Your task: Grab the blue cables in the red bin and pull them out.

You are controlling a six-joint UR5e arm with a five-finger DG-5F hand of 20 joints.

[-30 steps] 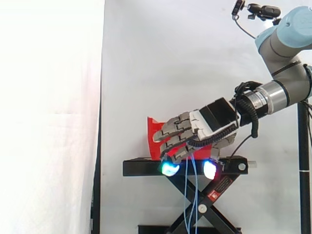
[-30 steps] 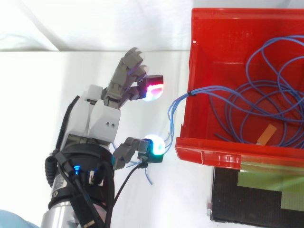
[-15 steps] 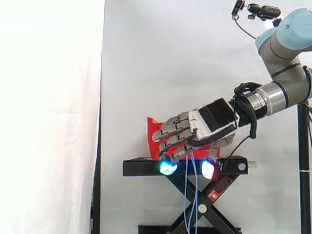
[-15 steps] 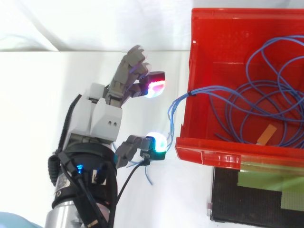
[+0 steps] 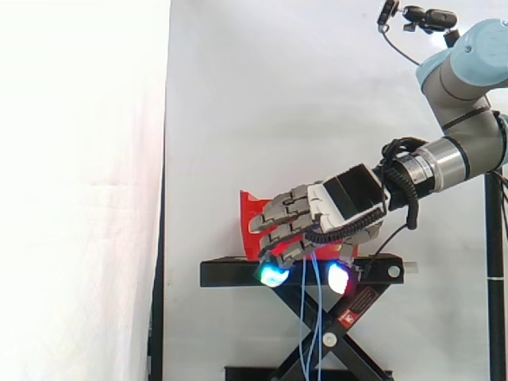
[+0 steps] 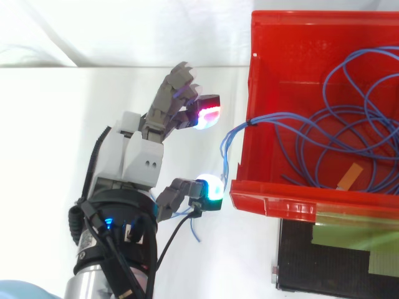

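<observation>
From the top view I have the hand (image 6: 134,159) sitting just left of the red bin (image 6: 280,200), outside it, palm turned toward the bin's left wall. Its fingers are loosely bent and spread, released, with a wide gap between the upper pad (image 6: 207,116), glowing magenta and white, and the thumb pad (image 6: 211,189), glowing cyan-green. I see nothing clamped between them.

The blue cables (image 6: 268,116) lie mostly coiled on the bin floor, toward its right side, beside a tan strip (image 6: 349,176). A few strands cross the left wall and loop down outside, passing just right of that gap and close to the thumb pad.

In the side view the strands (image 5: 303,317) hang straight down past the black stand (image 5: 230,272), between the 2 glowing pads. The hand (image 5: 349,194) is angled downward in front of the bin.
</observation>
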